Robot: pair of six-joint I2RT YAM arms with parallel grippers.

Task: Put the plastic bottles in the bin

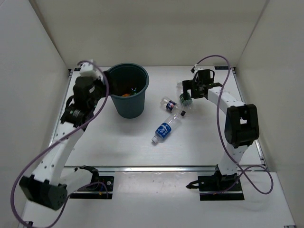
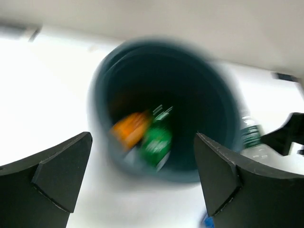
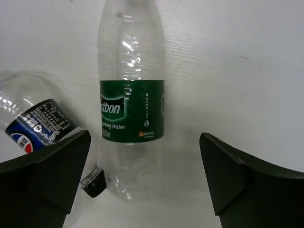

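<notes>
Left claw: jaws spread wide, nothing between them. It hangs over the mouth of the dark teal-grey round plastic bin, which fills the middle of the left wrist view.
- In the bin: a short orange plastic bottle and a green plastic bottle, side by side. The view is motion-blurred, so caps and labels are unreadable.
- Top view: the bin stands upper left of centre on the white worktop. Only an orange speck and a bit of green show inside it.

Right claw: jaws spread wide on either side of a clear plastic bottle with a green label. The bottle lies flat and neither finger touches it.
- The bottle's top runs out of frame.
- Just to its left lies a clear plastic bottle with a white-and-dark label, cut off by the frame edge and by the left finger. Its black cap is close to the green-labelled bottle, but contact cannot be told.

Lower centre of the top view: a clear plastic bottle with a blue label lies next to the black-capped bottle, apart from both claws.
</notes>
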